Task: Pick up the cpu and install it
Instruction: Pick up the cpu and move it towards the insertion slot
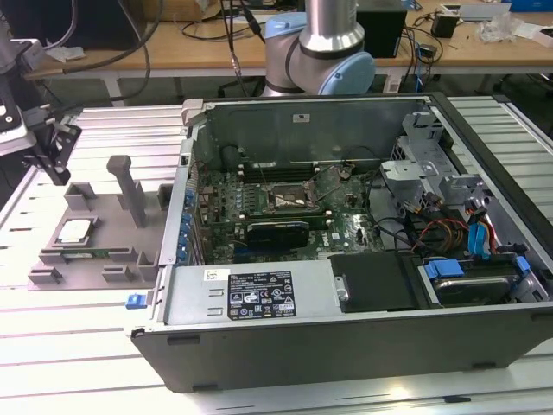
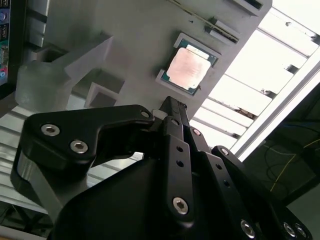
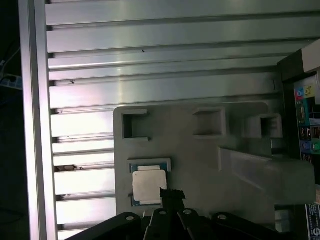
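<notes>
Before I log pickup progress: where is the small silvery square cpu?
On the exterior view's left, the cpu lies in the grey plastic fixture tray, beside the open metal computer case.

Seemingly metal table, tray, computer case

The claw hangs above the slatted aluminium table, clear of all parts. The cpu lies flat in the grey fixture tray, just below the claw. The open computer case, containing the motherboard socket, stands beyond the tray, well apart from the claw.
</notes>
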